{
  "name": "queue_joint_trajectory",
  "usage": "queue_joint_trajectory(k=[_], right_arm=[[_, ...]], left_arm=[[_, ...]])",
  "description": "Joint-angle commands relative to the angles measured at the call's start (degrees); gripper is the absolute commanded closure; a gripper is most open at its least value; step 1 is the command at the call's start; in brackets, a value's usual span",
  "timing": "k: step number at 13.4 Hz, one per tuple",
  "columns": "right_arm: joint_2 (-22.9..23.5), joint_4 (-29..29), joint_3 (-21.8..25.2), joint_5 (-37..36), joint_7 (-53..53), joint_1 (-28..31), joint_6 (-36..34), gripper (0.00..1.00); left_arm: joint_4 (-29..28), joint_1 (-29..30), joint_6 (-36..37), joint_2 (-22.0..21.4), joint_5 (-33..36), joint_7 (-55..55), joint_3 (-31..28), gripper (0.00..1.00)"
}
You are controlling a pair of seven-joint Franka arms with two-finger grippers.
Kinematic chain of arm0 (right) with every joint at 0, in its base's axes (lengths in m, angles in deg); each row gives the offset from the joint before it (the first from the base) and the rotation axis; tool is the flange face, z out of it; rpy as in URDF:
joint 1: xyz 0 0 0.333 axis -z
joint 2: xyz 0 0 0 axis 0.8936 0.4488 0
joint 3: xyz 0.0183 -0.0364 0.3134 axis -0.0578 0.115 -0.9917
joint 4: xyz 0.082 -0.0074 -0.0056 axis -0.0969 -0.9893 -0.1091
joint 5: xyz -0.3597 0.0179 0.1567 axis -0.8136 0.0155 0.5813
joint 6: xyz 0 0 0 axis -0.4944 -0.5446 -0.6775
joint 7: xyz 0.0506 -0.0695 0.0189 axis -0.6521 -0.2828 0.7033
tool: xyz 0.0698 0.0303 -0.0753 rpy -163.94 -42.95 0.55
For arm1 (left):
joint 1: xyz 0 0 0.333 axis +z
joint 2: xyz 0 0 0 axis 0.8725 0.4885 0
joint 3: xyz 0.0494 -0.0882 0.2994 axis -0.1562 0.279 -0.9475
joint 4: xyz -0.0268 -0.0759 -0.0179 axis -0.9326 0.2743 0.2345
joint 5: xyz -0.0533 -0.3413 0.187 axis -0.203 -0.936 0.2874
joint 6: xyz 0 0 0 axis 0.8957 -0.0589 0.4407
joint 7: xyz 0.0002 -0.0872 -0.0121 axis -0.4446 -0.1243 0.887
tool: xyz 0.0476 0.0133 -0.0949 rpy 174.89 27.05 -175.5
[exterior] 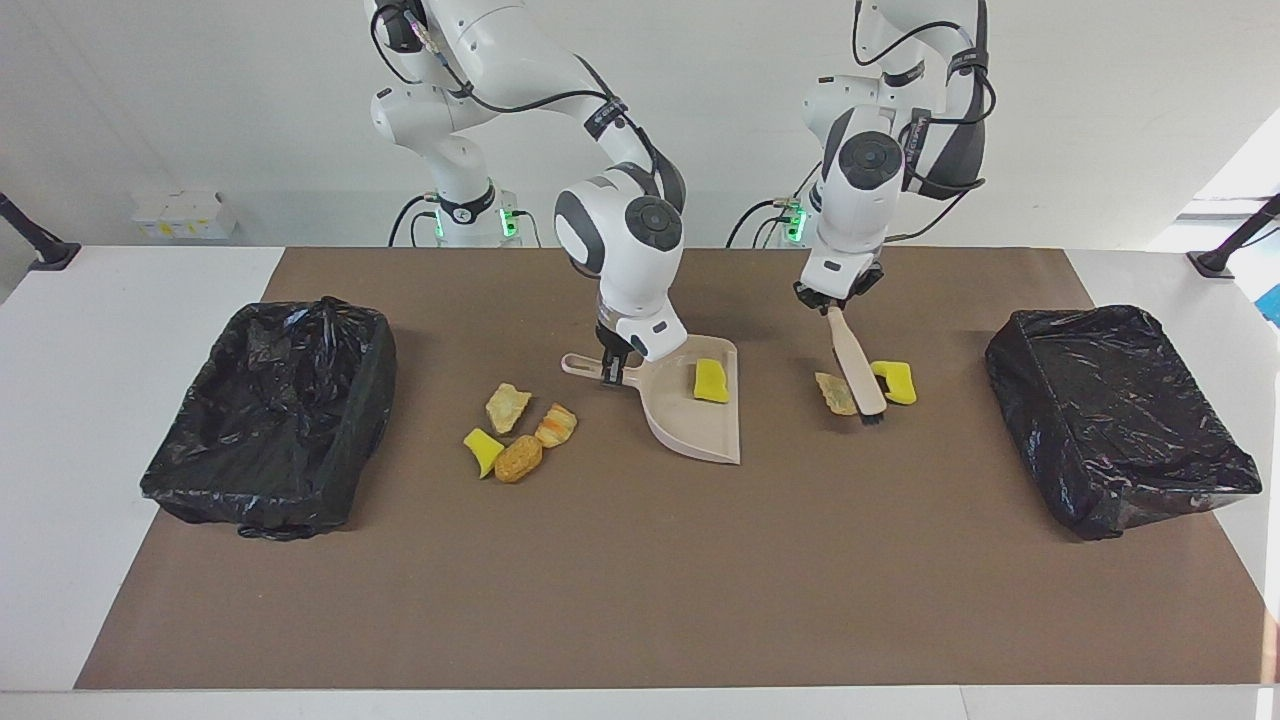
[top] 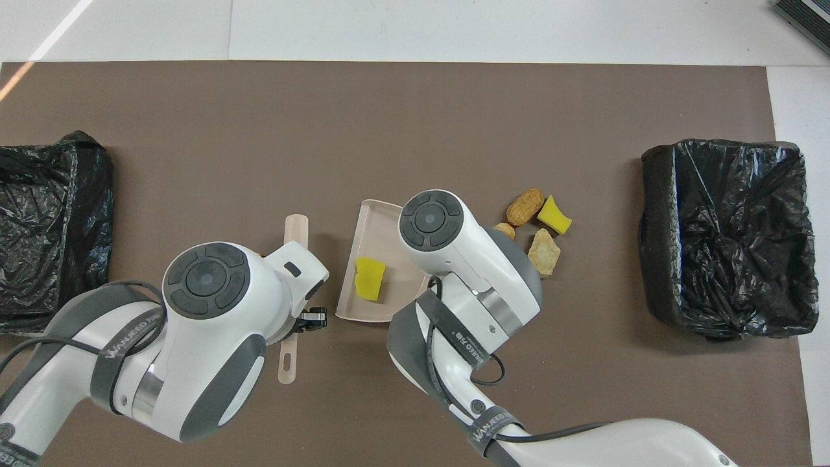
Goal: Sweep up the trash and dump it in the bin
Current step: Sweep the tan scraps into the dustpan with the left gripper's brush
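Trash pieces lie in three places on the brown mat [exterior: 640, 580]: one yellow sponge piece [exterior: 711, 381] is already in the beige dustpan [exterior: 700, 425]; four scraps [exterior: 518, 430] sit in a cluster toward the right arm's end, at about 9 o'clock from the pan in the facing view; a pale chunk [exterior: 832, 393] and a yellow sponge scrap [exterior: 897, 381] lie at about 3 o'clock from it. They look light, soft and crumbly, so pushing them with the bristles should suit better than pinching. The left gripper [exterior: 836, 302] is closed on the top of the brush [exterior: 857, 370] handle, with the bristles in the air near those two scraps. The right gripper [exterior: 612, 371] is closed on the dustpan handle. A black-lined bin [exterior: 270, 410] stands at each end.
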Motion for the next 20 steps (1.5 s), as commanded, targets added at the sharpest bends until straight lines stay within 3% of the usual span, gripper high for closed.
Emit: queue_joint_trajectory(k=[1, 4, 8, 10, 13, 15, 18, 20], right_arm=[[-2.1, -2.5, -0.3, -1.6, 2.9, 0.5, 0.7, 1.0], [-2.9, -4.2, -0.3, -1.6, 2.6, 0.3, 1.2, 1.0], [-2.9, -4.2, -0.3, -1.6, 2.5, 0.5, 1.3, 1.0], [-2.9, -4.2, -0.3, -1.6, 2.5, 0.5, 1.3, 1.0], [-2.9, -4.2, -0.3, -1.6, 2.4, 0.5, 1.2, 1.0], [-2.9, -4.2, -0.3, -1.6, 2.4, 0.5, 1.3, 1.0], [-2.7, -4.2, -0.3, -1.5, 1.9, 0.6, 1.9, 1.0], [-2.8, -4.2, -0.3, -1.5, 1.7, 0.6, 2.1, 1.0]], left_arm=[[-7.6, 5.2, -0.4, -7.0, 5.4, 1.7, 0.4, 1.0], [-12.0, 12.7, -5.5, -9.3, 6.5, 1.6, 0.5, 1.0], [-18.8, 9.9, -11.0, -10.4, 6.5, -0.5, 0.5, 1.0], [-17.9, 6.5, -12.4, -9.0, 5.1, -0.9, 0.5, 1.0], [-11.1, 2.2, -15.4, -0.5, 1.4, -0.2, 0.6, 1.0], [-8.8, -0.7, -16.1, 1.2, -1.3, -1.1, 0.7, 1.0], [-8.4, -6.6, -22.8, 2.5, -7.7, -1.5, 0.7, 1.0], [-5.2, -12.8, -23.4, 7.0, -8.3, -0.6, 0.7, 1.0]])
